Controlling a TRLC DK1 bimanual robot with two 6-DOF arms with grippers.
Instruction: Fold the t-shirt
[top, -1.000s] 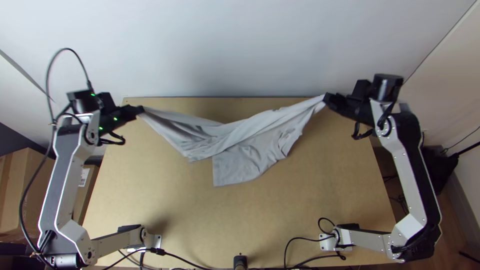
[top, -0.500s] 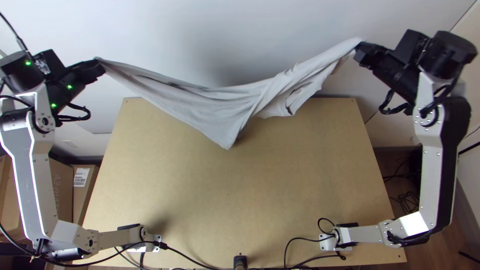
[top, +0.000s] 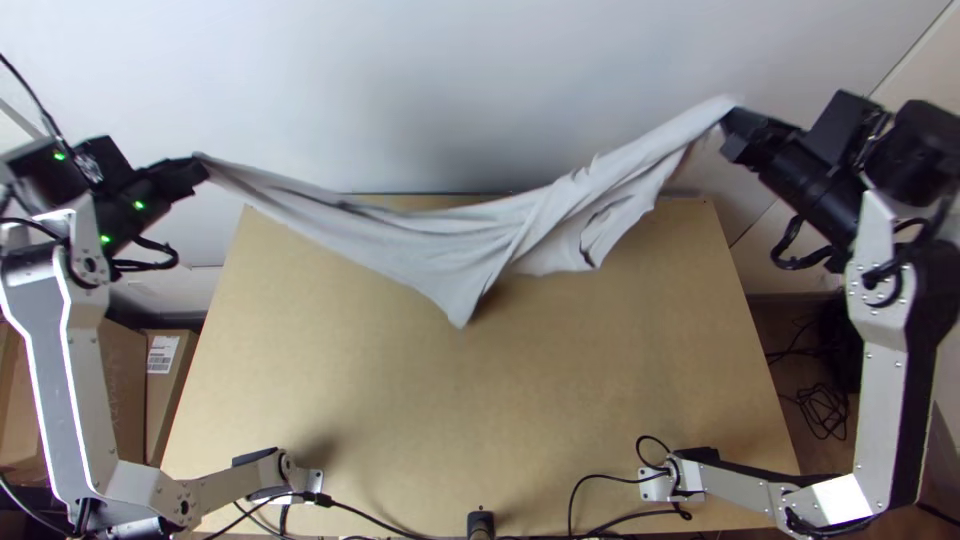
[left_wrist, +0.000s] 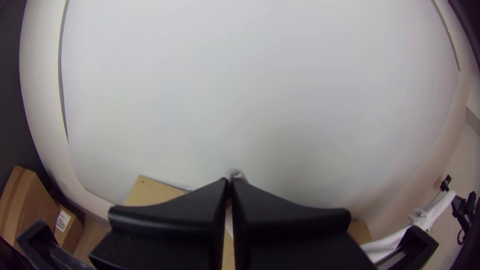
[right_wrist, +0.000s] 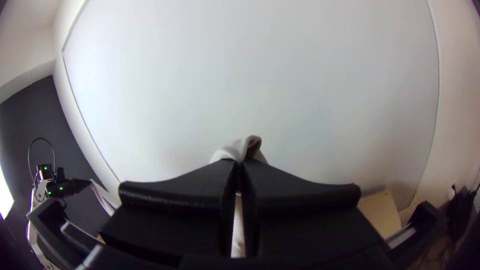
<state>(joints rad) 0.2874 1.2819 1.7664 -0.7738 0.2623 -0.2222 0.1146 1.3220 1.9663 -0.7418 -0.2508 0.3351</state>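
One grey t-shirt (top: 440, 245), loosely bunched, hangs sagging over the wooden table (top: 400, 420); left gripper (top: 201, 167), closed, pinches one end; right gripper (top: 728, 122), likewise closed, the other.

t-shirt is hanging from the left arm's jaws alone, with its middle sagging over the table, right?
Not from those alone: the top view shows the t-shirt strung between both arms, one end in the jaws of the left gripper, the other in those of the right gripper. Its middle does sag over the table.
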